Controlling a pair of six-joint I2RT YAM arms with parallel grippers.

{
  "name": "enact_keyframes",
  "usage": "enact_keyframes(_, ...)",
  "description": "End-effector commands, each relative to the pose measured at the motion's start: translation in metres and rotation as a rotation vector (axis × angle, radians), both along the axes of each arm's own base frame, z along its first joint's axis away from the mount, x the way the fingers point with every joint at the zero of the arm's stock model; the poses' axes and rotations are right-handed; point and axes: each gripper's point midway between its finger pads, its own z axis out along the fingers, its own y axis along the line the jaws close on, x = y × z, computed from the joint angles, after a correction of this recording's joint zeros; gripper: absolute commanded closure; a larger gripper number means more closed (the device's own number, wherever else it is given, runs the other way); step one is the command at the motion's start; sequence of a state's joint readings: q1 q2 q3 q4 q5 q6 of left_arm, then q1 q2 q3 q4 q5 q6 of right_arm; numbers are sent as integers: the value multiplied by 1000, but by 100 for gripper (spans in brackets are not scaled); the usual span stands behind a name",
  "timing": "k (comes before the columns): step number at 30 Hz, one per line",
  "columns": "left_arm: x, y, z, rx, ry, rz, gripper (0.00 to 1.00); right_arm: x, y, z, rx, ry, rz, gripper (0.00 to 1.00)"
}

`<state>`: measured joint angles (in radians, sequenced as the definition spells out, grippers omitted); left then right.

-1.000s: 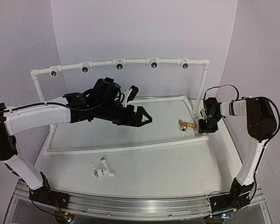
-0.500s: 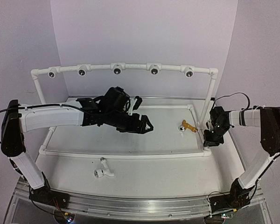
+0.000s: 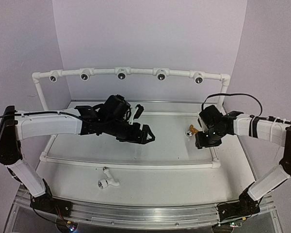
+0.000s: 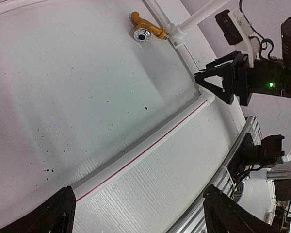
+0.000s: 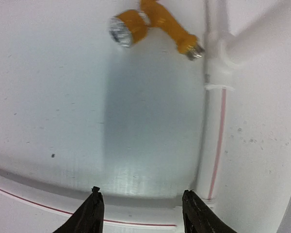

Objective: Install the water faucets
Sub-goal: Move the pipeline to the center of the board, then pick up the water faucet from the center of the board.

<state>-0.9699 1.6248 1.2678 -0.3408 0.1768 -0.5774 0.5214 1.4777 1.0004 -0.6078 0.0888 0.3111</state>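
The yellow-orange faucet (image 3: pixel 191 131) lies on its side on the white board inside the pipe frame, close to the frame's right rail; it also shows in the left wrist view (image 4: pixel 146 31) and the right wrist view (image 5: pixel 153 23). My right gripper (image 3: pixel 202 141) (image 5: pixel 140 194) hovers just right of and nearer than it, open and empty. The white faucet (image 3: pixel 108 179) lies loose on the table in front of the frame's near rail. My left gripper (image 3: pixel 146 134) (image 4: pixel 139 194) hangs wide open over the middle of the board, holding nothing.
The white pipe frame (image 3: pixel 136 161) rings the board, and its raised back bar (image 3: pixel 140 72) carries several round dark sockets. Its right post (image 3: pixel 222 97) stands just behind my right arm. The table's metal front edge (image 3: pixel 136 213) runs by the arm bases.
My right arm has swung left from the frame's right post to beside the yellow-orange faucet, its jaws closing and then opening. The frame's right end shifted nearer. My left arm drifted slightly.
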Motion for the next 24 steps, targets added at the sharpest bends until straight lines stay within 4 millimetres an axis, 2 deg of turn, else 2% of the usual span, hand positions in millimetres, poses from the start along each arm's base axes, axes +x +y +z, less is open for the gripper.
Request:
enact_keyframes(1, -1, 14, 35, -68, -62, 36, 5, 42, 14, 6, -51, -177, -133, 42)
enact_keyframes(5, -8, 22, 39, -86, -48, 47, 5, 77, 31, -6, 33, -278, -272, 37)
enact_keyframes(10, -13, 36, 44, -99, -52, 82, 5, 116, 29, -17, 51, -406, -486, 29)
enact_keyframes(12, -15, 43, 48, -111, -52, 98, 5, 127, 26, -15, 49, -454, -559, 25)
enact_keyframes(18, -20, 58, 51, -121, -66, 127, 5, 146, 24, -31, 17, -500, -646, 21)
enact_keyframes(24, -22, 59, 52, -126, -67, 118, 4, 150, 18, -48, -29, -520, -691, 21)
